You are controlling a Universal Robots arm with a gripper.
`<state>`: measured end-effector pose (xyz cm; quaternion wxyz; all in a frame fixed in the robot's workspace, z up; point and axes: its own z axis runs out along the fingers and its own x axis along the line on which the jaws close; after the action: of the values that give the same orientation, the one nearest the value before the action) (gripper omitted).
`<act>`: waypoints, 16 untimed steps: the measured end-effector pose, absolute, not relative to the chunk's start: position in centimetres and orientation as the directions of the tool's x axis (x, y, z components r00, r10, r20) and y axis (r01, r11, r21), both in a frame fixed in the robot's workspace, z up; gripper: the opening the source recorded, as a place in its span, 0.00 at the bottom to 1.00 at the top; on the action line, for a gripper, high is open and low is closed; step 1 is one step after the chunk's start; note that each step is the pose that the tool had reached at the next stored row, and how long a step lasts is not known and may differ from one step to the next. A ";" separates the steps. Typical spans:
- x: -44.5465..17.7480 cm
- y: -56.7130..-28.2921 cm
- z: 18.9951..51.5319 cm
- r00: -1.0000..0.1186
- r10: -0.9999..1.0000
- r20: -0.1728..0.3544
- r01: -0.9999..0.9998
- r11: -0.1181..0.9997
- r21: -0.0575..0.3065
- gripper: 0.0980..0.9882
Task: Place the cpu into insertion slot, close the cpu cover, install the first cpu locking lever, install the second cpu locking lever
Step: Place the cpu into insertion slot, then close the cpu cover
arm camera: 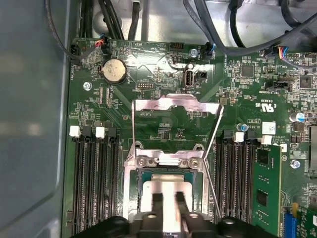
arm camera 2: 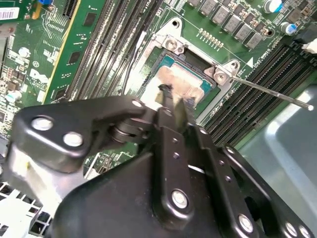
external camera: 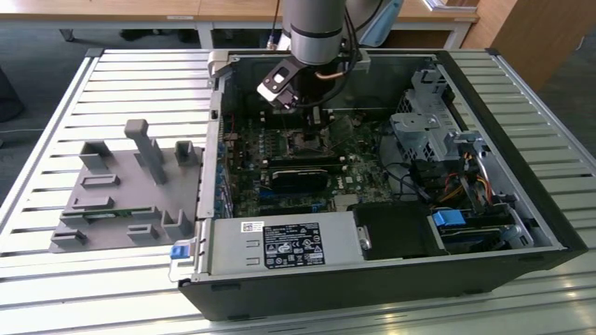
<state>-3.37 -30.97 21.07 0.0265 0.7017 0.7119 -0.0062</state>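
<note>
Since the cpu (arm camera: 167, 186) looks seated in the insertion slot (external camera: 306, 144), the relation that matters is me vs the cpu cover (arm camera: 176, 102).

- Empty memory slots (arm camera: 94, 188) run along one flank of the slot.
- The cover is flipped open and lies back over the board on the slot's coin-cell (arm camera: 114, 71) side. Its hinge line runs along that edge of the slot, parallel to the line between my fingertips.
- From my gripper (arm camera: 171, 208), the cover is straight ahead, past the chip.
- One locking lever (arm camera 2: 270, 91) looks unlatched: a thin rod angled out, well clear of the slot.
- A fitted memory stick (arm camera: 267, 183) sits on the slot's other flank.

Tool state: I'm hanging directly over the chip's metal top. My fingers (arm camera: 157, 206) are narrowly apart, with bare chip showing through the gap and nothing held. I can't tell if the tips touch the chip. The exterior view puts me inside the case, just above the slot.
</note>
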 end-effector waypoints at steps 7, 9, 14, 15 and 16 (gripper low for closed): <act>-3.4 -31.0 21.4 -0.014 0.999 -0.048 0.999 0.015 0.028 0.03; -3.4 -31.0 21.5 -0.014 0.999 -0.048 0.999 0.015 0.028 0.03; -3.4 -31.0 21.7 -0.014 0.999 -0.048 0.999 0.015 0.028 0.03; -3.4 -31.0 21.8 -0.014 0.999 -0.048 0.999 0.015 0.028 0.03; -3.4 -31.0 21.9 -0.014 0.999 -0.048 0.999 0.015 0.028 0.03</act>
<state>-3.38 -30.97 21.92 0.0271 0.7017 0.7119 -0.0070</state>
